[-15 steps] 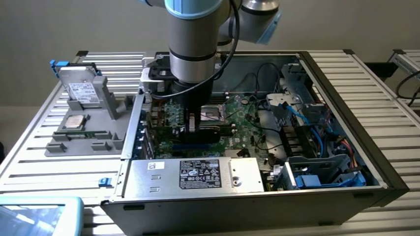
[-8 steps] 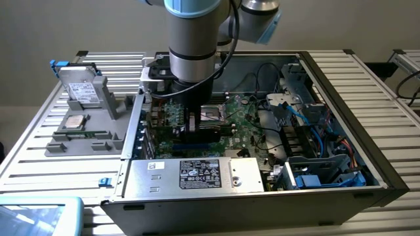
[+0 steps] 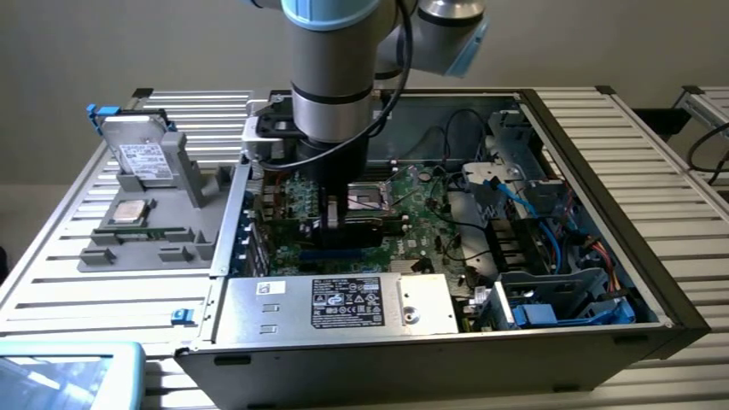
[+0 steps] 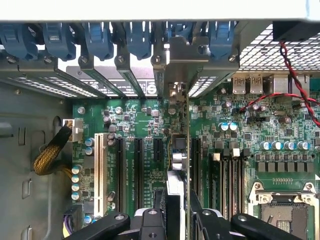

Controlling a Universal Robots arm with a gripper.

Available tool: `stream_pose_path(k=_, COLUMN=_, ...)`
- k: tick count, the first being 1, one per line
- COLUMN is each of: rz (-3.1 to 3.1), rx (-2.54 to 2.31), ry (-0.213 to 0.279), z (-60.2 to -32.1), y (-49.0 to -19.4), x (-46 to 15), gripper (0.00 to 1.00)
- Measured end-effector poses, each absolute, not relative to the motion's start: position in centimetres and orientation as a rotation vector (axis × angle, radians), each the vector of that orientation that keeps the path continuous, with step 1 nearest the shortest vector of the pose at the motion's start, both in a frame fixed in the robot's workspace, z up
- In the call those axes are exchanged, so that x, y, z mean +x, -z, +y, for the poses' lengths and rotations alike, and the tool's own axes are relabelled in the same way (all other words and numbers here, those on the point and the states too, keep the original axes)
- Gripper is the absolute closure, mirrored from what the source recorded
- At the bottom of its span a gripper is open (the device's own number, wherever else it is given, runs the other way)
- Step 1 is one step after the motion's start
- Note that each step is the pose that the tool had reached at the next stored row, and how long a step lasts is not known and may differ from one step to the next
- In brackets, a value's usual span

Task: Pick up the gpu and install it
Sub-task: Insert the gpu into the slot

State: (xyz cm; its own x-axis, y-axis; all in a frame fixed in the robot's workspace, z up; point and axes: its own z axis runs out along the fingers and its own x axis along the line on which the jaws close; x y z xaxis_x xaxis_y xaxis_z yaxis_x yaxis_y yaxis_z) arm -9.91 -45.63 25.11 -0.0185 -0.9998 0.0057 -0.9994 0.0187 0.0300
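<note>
Arm (image 3: 330,77) stood over the motherboard (image 4: 135,120) inside the open case (image 3: 615,213); gripper (image 4: 177,222) was clamped on the gpu (image 4: 179,155), fingers (image 4: 150,220) on both faces; gpu stood on edge just above the motherboard, in line with a slot near its middle; seated or not, couldn't tell; hard drive (image 3: 142,158) leaned on a grey tray (image 3: 148,243), off the motherboard toward the exterior view's left.
</note>
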Motion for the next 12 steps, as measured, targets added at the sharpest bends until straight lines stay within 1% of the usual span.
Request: stream_pose_path(k=12, rz=-2.228, rx=2.187, ry=0.025, z=-45.73, y=-25.1, x=-9.94, gripper=0.72)
